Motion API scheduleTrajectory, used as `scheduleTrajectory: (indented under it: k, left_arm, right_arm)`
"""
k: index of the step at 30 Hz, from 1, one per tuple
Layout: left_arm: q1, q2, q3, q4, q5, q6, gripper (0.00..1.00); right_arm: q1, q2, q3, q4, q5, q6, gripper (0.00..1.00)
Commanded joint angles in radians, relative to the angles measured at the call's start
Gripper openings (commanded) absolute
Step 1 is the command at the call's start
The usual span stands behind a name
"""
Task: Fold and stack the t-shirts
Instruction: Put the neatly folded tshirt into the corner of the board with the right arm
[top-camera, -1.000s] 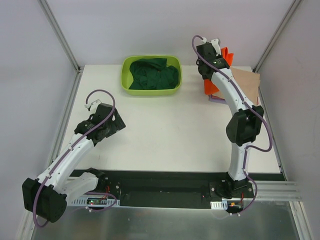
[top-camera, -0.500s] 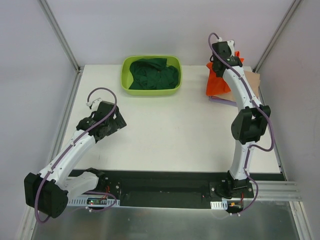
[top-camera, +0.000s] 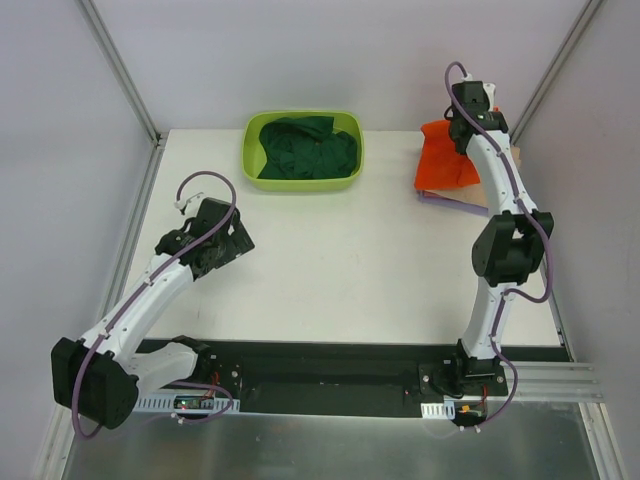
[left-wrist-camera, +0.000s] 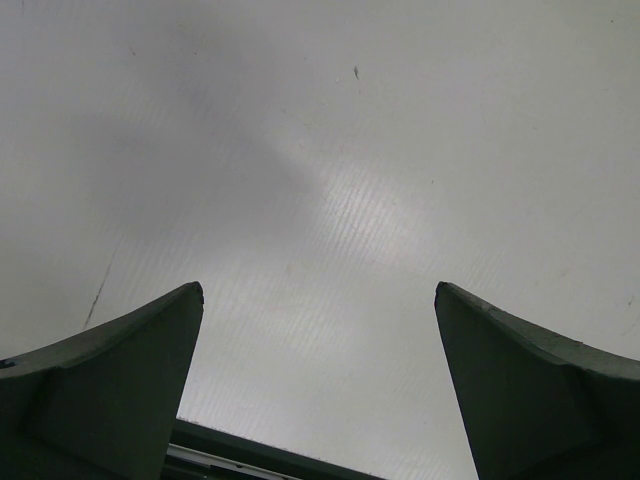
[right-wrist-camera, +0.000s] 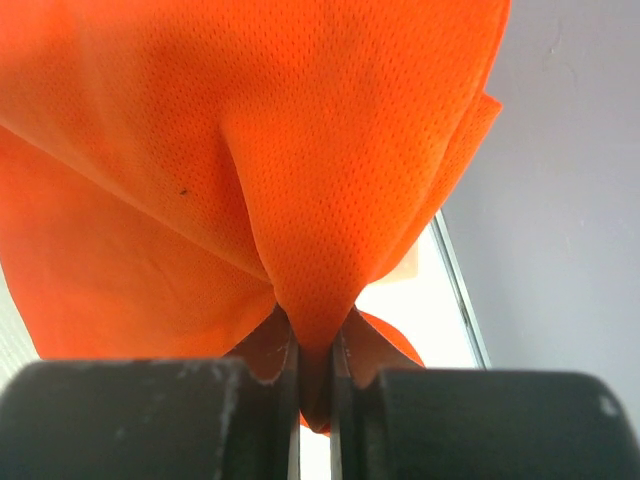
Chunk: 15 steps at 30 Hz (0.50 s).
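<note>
The bright orange t-shirt (top-camera: 447, 158) hangs folded at the table's far right corner, over a stack whose tan (top-camera: 515, 158) and lilac (top-camera: 455, 202) edges show beneath it. My right gripper (top-camera: 470, 112) is shut on a pinch of the orange t-shirt (right-wrist-camera: 330, 200), which fills the right wrist view above the closed jaws (right-wrist-camera: 313, 350). The dark green t-shirt (top-camera: 308, 148) lies bunched in the lime-green tub (top-camera: 303, 184). My left gripper (top-camera: 222, 243) is open and empty over bare table at the left; its fingers (left-wrist-camera: 120, 350) stand wide apart.
The white table (top-camera: 340, 260) runs between the arms. Grey enclosure walls and metal frame posts (top-camera: 120, 70) close in the left, right and back sides. The right wall (right-wrist-camera: 560, 200) stands close to the orange shirt.
My right gripper has carried the orange t-shirt rightward and toward the back corner, spreading it flatter over the stack. My left arm has stayed almost still.
</note>
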<state>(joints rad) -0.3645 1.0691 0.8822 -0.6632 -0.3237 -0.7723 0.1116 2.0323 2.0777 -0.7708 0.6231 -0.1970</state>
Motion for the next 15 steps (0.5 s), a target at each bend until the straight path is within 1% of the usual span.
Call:
scheduleTrajectory:
  k: [1,12,15]
  left_arm:
    - [0.012,0.015,0.031,-0.012,-0.011,-0.01,0.99]
    - [0.012,0.055,0.052,-0.012,-0.005,-0.01,0.99]
    - [0.012,0.06,0.052,-0.012,-0.006,-0.012,0.99]
  right_arm:
    - [-0.038,-0.015,0.036,0.002,-0.052,0.034,0.01]
    - [-0.108,0.066,0.009,0.06,-0.1,0.067,0.01]
    - [-0.147,0.081,-0.002,0.085,-0.111,0.074,0.01]
